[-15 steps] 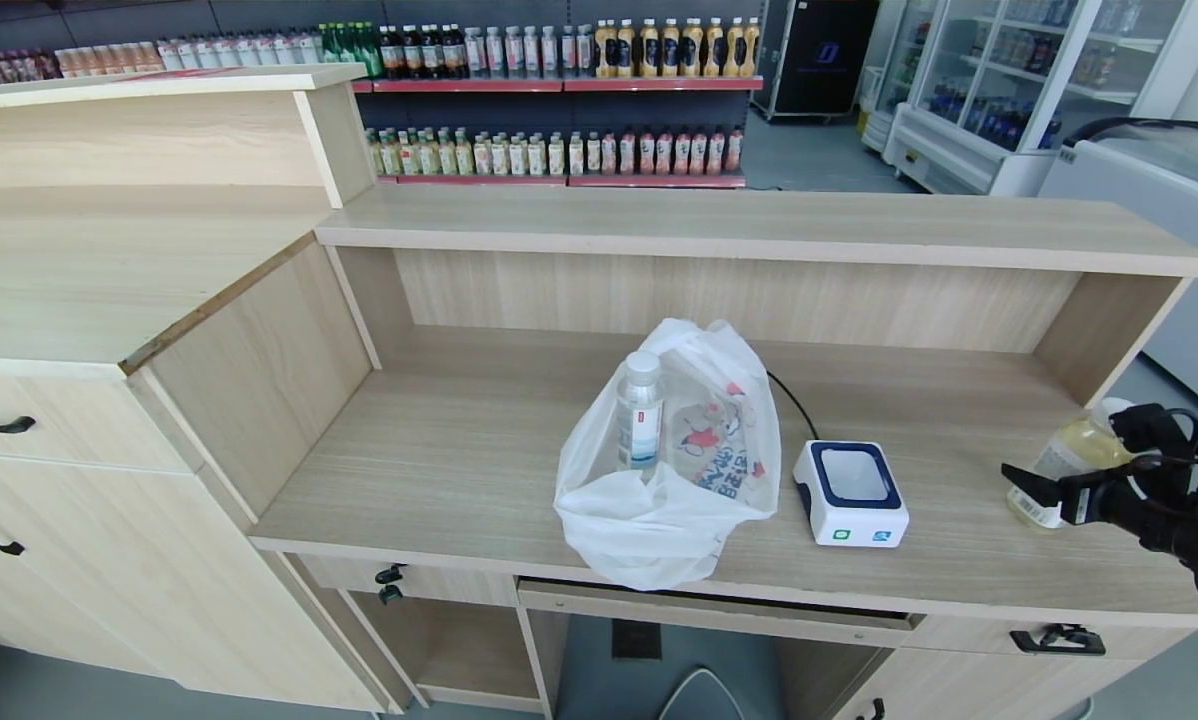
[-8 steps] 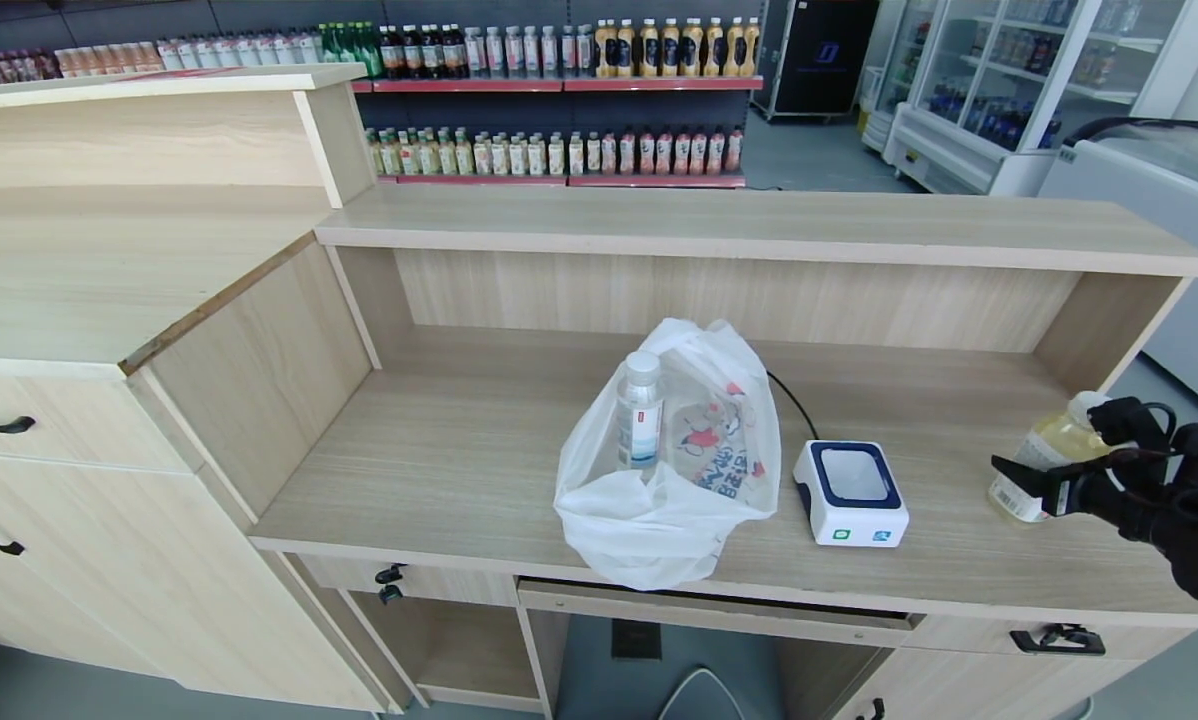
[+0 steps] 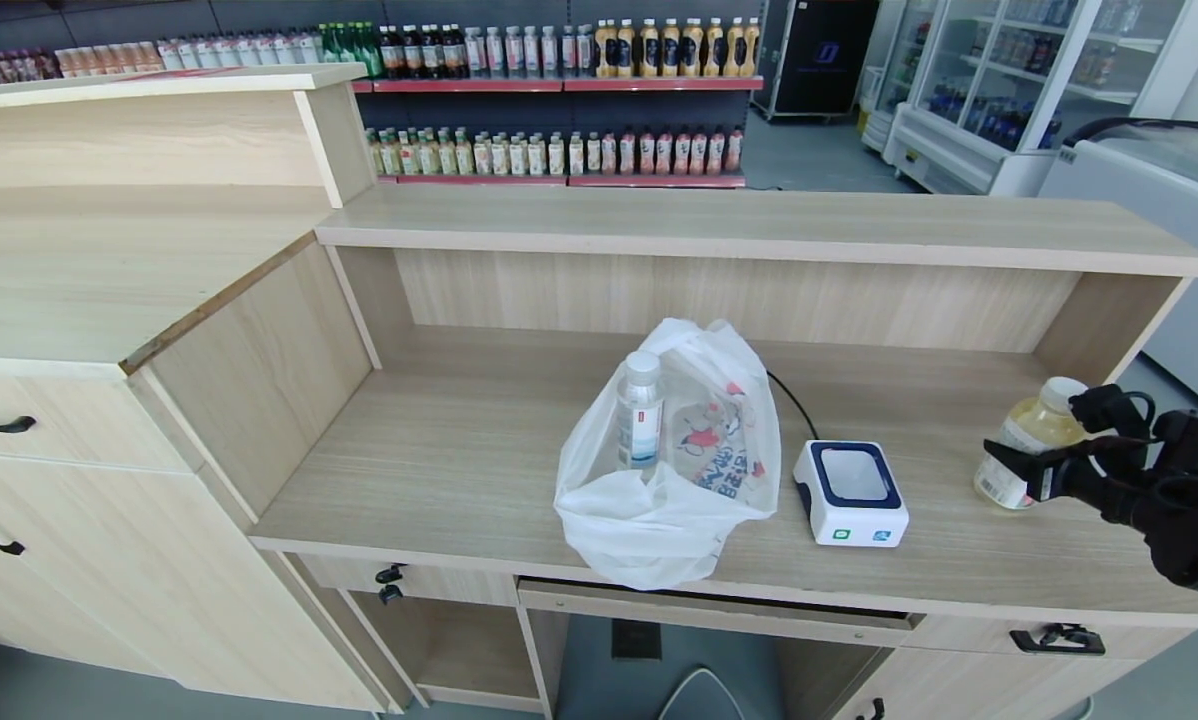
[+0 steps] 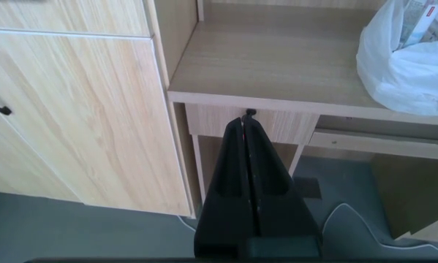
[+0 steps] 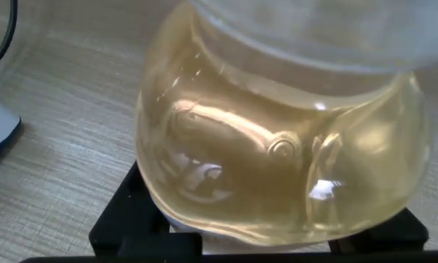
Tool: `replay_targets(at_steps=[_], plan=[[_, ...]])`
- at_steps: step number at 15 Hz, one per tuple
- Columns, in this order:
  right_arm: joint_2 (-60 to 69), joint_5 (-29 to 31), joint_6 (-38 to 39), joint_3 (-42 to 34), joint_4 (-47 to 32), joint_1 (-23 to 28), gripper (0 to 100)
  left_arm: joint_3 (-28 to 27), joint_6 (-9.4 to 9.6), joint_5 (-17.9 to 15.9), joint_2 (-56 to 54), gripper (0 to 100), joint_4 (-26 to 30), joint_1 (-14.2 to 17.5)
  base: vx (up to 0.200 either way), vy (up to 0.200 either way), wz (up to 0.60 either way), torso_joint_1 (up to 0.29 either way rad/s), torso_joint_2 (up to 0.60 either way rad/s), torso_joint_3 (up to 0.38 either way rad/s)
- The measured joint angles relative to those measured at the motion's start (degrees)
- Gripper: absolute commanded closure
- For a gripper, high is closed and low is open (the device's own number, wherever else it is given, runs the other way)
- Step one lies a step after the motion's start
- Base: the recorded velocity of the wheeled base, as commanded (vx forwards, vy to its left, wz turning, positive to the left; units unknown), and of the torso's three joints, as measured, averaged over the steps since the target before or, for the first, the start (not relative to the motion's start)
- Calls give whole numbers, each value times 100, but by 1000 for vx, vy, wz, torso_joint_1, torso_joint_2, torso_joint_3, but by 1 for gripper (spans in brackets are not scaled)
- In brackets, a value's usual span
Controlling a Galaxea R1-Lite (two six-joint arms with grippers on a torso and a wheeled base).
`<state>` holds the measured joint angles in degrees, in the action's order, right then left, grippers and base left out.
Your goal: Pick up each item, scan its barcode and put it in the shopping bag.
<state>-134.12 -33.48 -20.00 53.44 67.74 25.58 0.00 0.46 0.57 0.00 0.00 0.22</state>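
Bottle of pale yellow drink (image 3: 1021, 443), white-capped, sits tilted in the right gripper (image 3: 1057, 448) at the right end of the worktop (image 3: 459, 450), well to the right of the scanner (image 3: 850, 492). The gripper's 2 fingers are closed around the bottle's lower body, cap leaning away from the robot. Its base appears to be just off the worktop, though the angle does not settle this.

Scanner window faces upward. The shopping bag (image 3: 659, 500) stands just beside the scanner's left side, mouth open, with 1 clear bottle (image 3: 640, 412) upright inside. The left gripper (image 4: 244, 128) hangs below the worktop's front edge, fingers pressed together, holding nothing.

Step in hand, as judged: picking up the bottle. Recommended: carry the bottle over the scanner window, turn the label band at its base down toward the glass, and hold level and steady. Avoid brushing the bag, which would shift easily.
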Motion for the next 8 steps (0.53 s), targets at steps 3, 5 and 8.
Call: replay_targets(at_steps=[3,5,8], plan=[[85,-11,60,2,-205,-44,100,0,0,2,0,100,2,5,0,0,0,0,0,0],[369,-18,375,0,-684,-99,100,0,0,0,0,100,0,2,0,0,0,0,0,0],[1336,-21,1150,49,-1829,-372,100,0,-2,2,0,100,0,0,0,0,0,0,0,0]])
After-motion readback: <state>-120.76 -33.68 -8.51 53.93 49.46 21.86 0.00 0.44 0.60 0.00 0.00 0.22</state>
